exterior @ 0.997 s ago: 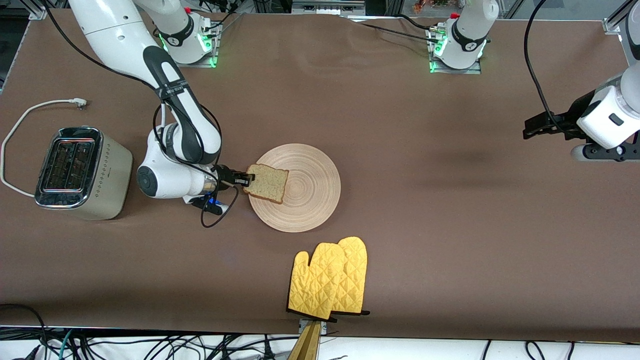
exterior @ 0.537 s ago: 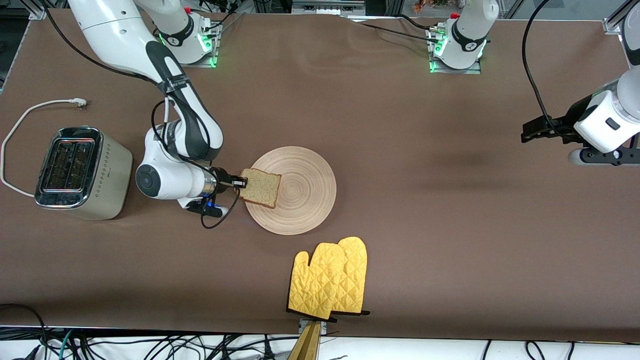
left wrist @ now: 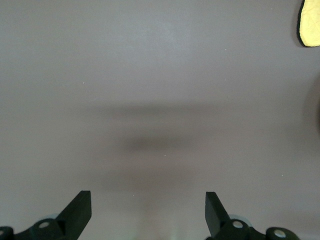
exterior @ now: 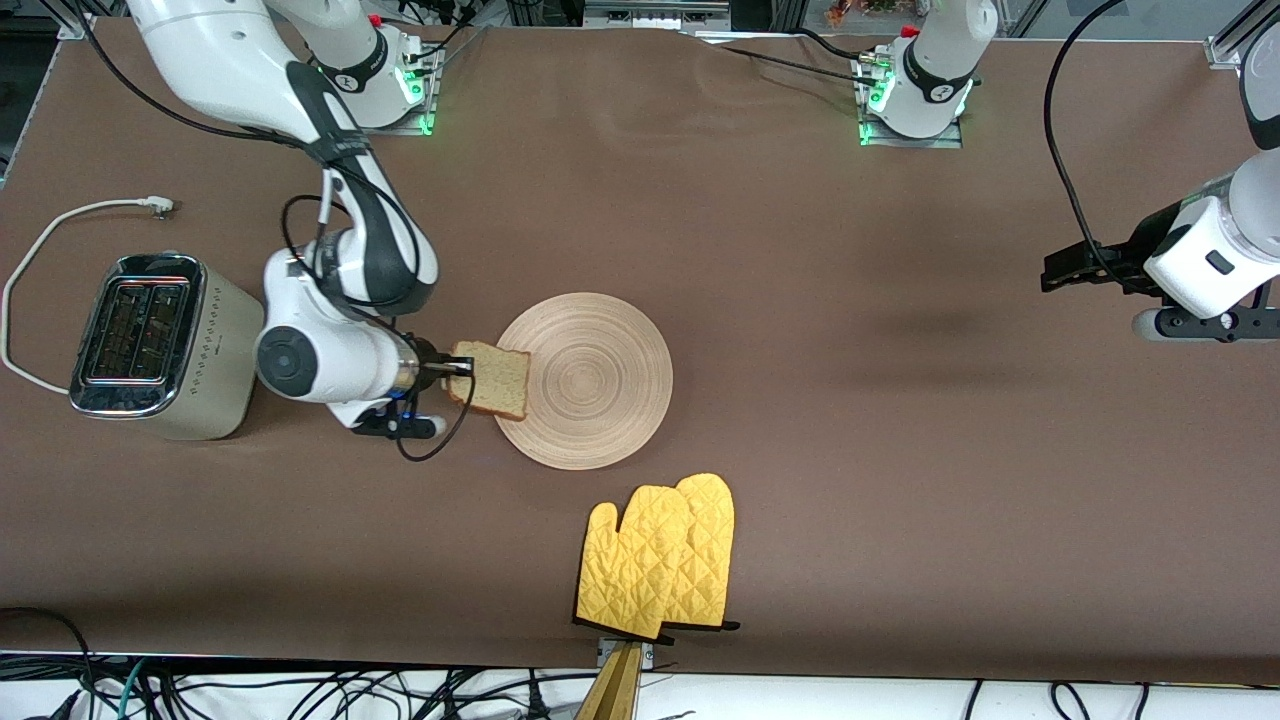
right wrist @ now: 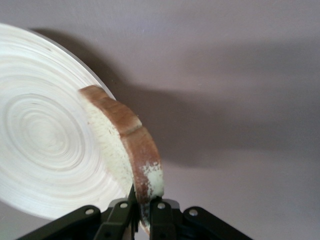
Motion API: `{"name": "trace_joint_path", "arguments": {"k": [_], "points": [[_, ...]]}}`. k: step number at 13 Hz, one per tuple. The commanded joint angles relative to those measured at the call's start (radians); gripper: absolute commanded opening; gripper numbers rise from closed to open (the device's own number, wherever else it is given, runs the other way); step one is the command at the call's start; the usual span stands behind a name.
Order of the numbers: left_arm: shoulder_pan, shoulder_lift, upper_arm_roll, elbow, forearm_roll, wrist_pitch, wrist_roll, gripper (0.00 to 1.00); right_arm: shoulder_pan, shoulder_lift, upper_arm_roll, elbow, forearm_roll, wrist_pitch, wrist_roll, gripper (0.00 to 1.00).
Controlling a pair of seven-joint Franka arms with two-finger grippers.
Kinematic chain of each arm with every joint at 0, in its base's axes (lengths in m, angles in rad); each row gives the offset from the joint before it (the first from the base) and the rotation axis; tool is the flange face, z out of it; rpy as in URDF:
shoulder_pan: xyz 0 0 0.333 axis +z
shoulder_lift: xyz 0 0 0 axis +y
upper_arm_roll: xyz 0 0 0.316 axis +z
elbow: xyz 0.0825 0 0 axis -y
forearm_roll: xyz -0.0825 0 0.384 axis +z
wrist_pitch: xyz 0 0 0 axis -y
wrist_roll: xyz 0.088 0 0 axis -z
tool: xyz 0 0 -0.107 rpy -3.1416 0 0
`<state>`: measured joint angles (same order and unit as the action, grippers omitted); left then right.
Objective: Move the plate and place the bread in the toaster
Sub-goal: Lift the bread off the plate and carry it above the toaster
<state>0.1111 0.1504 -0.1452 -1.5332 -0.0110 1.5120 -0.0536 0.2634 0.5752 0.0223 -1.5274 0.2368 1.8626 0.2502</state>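
Note:
My right gripper [exterior: 460,367] is shut on the bread [exterior: 492,380], a tan slice with a brown crust, and holds it in the air over the plate's edge toward the right arm's end. In the right wrist view the bread [right wrist: 131,145] stands on edge between the fingers [right wrist: 162,212]. The round light-wood plate [exterior: 600,375] lies at mid-table and also shows in the right wrist view [right wrist: 35,135]. The cream toaster [exterior: 160,345] with a chrome top stands at the right arm's end. My left gripper [exterior: 1062,268] is open and empty over bare table at the left arm's end [left wrist: 147,210].
A pair of yellow oven mitts [exterior: 660,555] lies nearer the front camera than the plate, at the table's front edge. The toaster's white cord [exterior: 60,225] loops on the table beside it. A corner of a mitt shows in the left wrist view [left wrist: 310,22].
My right gripper has carried the bread off the plate's middle toward the toaster. The plate slid slightly the same way, then stopped. The left arm has shifted only a little.

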Motion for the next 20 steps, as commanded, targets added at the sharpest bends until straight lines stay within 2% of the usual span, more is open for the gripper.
{"name": "trace_joint_path", "arguments": {"k": [1,5,6,8,10,12,14,16,20], "points": [[-0.001,-0.003,0.0,0.019,0.014,-0.006,0.008,1.0,-0.018,-0.033,-0.039,0.134,-0.017,-0.167,-0.012,0.0],[-0.004,-0.072,-0.017,-0.034,0.016,0.002,-0.008,1.0,-0.016,-0.148,-0.116,0.161,-0.019,-0.301,-0.028,0.0],[-0.004,-0.08,-0.02,-0.038,0.014,0.017,-0.008,1.0,-0.016,-0.178,-0.136,0.161,-0.042,-0.34,-0.055,0.0],[-0.002,-0.08,-0.042,-0.039,0.014,0.051,-0.047,1.0,-0.018,-0.234,-0.16,0.161,-0.161,-0.411,-0.107,0.0],[0.004,-0.08,-0.043,-0.039,0.016,0.071,-0.049,1.0,-0.018,-0.259,-0.205,0.161,-0.238,-0.443,-0.123,0.0],[0.004,-0.078,-0.039,-0.019,0.016,0.041,0.0,1.0,-0.018,-0.262,-0.257,0.161,-0.321,-0.473,-0.193,0.0],[0.01,-0.081,-0.03,-0.018,0.014,0.028,0.055,1.0,-0.016,-0.258,-0.356,0.161,-0.341,-0.482,-0.273,0.0],[0.009,-0.078,-0.036,-0.007,0.009,0.031,0.038,1.0,-0.022,-0.244,-0.41,0.159,-0.381,-0.471,-0.316,0.0],[0.005,-0.08,-0.06,-0.002,0.013,0.025,0.037,1.0,-0.113,-0.2,-0.421,0.159,-0.416,-0.448,-0.414,0.0]]}}
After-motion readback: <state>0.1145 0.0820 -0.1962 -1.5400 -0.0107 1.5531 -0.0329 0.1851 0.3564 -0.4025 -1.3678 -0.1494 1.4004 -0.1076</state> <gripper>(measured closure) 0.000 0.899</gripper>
